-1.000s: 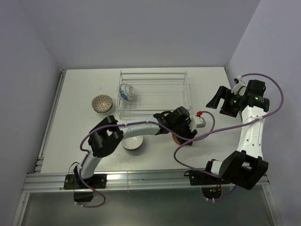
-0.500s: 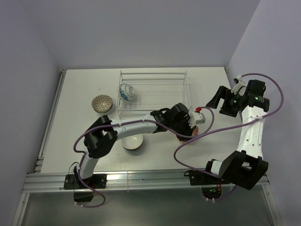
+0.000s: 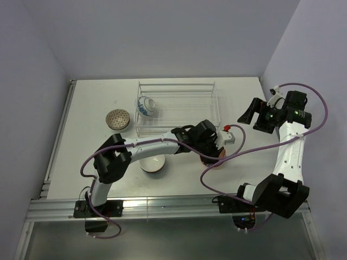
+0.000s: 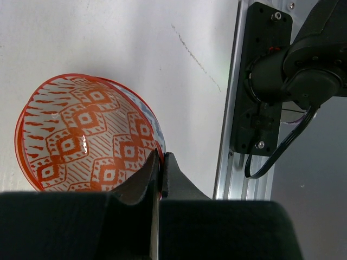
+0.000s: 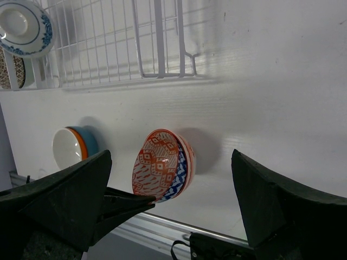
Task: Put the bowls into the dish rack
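The orange-red patterned bowl (image 4: 81, 138) sits in another bowl, its inside facing up, and my left gripper (image 4: 160, 160) is shut on its rim. From above, the left gripper (image 3: 212, 151) covers most of this bowl (image 3: 206, 160), just in front of the dish rack (image 3: 176, 89). A blue-and-white bowl (image 3: 145, 105) leans in the rack's left end. The grey-brown bowl (image 3: 117, 119) sits left of the rack. The white bowl (image 3: 153, 163) rests under the left arm. My right gripper (image 3: 252, 114) hangs open, right of the rack and holding nothing. It faces the orange-red bowl.
The rack's right half (image 5: 157, 38) holds nothing. An aluminium rail (image 3: 162, 203) runs along the table's near edge, in front of the orange-red bowl. Purple cables (image 3: 238, 151) loop over the table between the arms. Walls close in the left, back and right sides.
My left gripper has shut on the orange-red bowl's rim, and the left wrist has shifted slightly over it. The right arm has not moved.
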`<state>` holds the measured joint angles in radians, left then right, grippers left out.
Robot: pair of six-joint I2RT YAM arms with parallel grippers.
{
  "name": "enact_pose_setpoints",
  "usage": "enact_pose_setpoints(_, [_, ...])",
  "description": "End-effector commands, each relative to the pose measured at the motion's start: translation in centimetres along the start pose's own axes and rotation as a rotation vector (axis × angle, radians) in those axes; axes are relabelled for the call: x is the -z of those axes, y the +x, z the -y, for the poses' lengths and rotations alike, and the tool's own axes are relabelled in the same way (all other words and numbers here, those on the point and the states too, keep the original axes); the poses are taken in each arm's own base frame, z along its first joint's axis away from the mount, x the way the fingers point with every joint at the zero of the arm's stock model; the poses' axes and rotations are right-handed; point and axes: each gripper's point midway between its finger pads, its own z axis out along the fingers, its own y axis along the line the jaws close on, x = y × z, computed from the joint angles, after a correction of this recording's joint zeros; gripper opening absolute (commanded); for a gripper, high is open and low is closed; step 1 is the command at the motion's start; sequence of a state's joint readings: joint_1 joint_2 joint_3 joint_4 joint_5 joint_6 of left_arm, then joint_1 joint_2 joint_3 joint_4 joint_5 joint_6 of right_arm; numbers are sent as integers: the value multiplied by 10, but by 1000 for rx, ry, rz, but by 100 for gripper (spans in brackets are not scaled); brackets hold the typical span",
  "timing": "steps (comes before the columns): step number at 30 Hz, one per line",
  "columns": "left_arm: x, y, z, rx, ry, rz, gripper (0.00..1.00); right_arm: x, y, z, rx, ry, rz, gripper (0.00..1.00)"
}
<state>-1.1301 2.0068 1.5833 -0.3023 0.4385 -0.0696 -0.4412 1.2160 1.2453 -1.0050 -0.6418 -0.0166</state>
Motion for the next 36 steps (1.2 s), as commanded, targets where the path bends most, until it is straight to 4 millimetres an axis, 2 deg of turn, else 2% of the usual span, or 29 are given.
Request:
enact_pose_setpoints(1, [26,-34,16,-38,5,98,0,11,-15,-9,39,-15,48,98])
enact_pose_setpoints(14, [68,-76,21,-90,-72,220,0,19,-26,-22,48,-55,79,99])
enact_pose_setpoints(20, [95,-100,22,-104,-110,289,0,28,-35,-38,46,-107,114,99])
enact_pose_setpoints(24, [127,-115,19,-110,-145,343,0,36,-50,-53,43,-158,165,99])
enact_pose_setpoints(26, [152,-126,16,-116,-176,390,0,39,-56,-61,19,-188,185,100])
enact_pose_setpoints(27, [171,-132,12,-123,-207,426,0,40,-62,-64,23,-204,206,100])
enact_pose_setpoints(29, [191,-140,8,-131,-240,471,0,41,-68,-74,-11,-259,210,100])
enact_pose_setpoints(30, [210,-144,3,-133,-265,506,0,40,-73,-76,-10,-267,223,100])
enact_pose_setpoints(32, [230,-153,-3,-140,-284,561,0,35,-80,-86,-31,-291,210,100])
enact_pose_setpoints(34, [258,-159,-17,-135,-331,620,0,31,-89,-97,-21,-314,223,100])
enact_pose_setpoints(36, [282,-166,-31,-121,-375,676,0,24,-98,-118,-14,-360,222,100])
